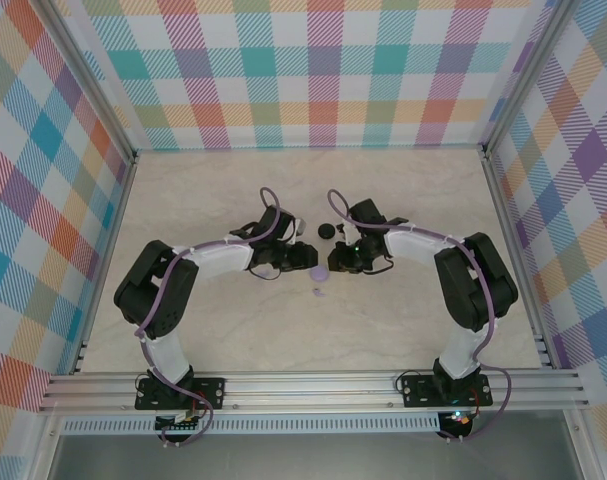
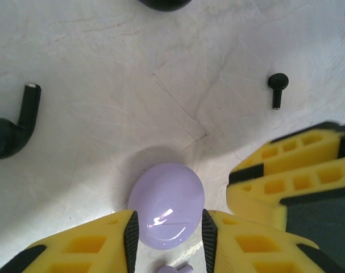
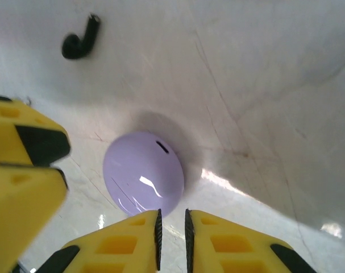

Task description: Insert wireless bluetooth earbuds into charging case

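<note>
Glossy, rounded, likely light and slippery — lilac charging case (image 2: 167, 196) on the table just ahead of left gripper (image 2: 170, 232); right gripper (image 3: 172, 228) closed, empty.

Both arms' fingers (image 2: 92, 247) crowded at lilac case (image 2: 166, 202); open table (image 1: 203, 200) beyond.

The left gripper (image 2: 170, 227) and the right gripper (image 3: 173, 227) both have bright yellow fingers faced with black pads. Just ahead of both sets of tips is a glossy pale lilac case (image 3: 144, 173). A black earbud (image 2: 13, 128) off to one side of the left gripper's tips has a pale stem end, and the smaller-looking second earbud (image 2: 277, 88) ahead on the other side is black too. The table (image 2: 161, 68) is cream with faint veins. Beyond both grippers, the walls (image 1: 323, 70) are plaid in teal, pink, orange and purple on white.
</note>
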{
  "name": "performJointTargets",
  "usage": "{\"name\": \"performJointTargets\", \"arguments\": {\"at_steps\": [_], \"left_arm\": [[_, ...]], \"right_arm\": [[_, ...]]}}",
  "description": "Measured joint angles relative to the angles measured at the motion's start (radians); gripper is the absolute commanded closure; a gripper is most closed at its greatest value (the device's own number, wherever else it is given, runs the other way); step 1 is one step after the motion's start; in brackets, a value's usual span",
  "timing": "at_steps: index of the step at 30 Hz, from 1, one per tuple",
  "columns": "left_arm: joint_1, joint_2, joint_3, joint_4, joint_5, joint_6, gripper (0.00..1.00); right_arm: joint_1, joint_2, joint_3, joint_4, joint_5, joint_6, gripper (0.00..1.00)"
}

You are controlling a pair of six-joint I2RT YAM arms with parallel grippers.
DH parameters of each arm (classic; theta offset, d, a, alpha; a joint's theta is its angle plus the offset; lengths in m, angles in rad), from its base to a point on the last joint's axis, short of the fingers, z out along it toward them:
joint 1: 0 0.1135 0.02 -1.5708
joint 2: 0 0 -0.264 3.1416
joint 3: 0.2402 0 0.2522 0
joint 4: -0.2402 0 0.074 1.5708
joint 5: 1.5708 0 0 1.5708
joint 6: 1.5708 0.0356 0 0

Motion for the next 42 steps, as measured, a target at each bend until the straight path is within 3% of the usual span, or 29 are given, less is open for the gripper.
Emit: {"name": "performJointTargets", "arguments": {"at_steps": [8,18,30,42], "left_arm": [[0.011,0.099,0.055,0.002,0.011,0.000,0.66],[0.017,0.108,0.039,0.018,0.042,-0.001,0.66],[0.019,0.016,-0.098,0.060,0.056,-0.034,0.64],[0.003,-0.048,-0.127,0.053,0.060,-0.050,0.53]], "right_arm": [[0.006,0.030,-0.013,0.023,-0.034,0.008,0.80],[0.009,0.091,0.028,0.018,-0.029,0.023,0.81],[0.013,0.165,0.140,-0.004,-0.023,0.021,0.81],[0.019,0.185,0.204,-0.050,0.037,0.009,0.78]]}}
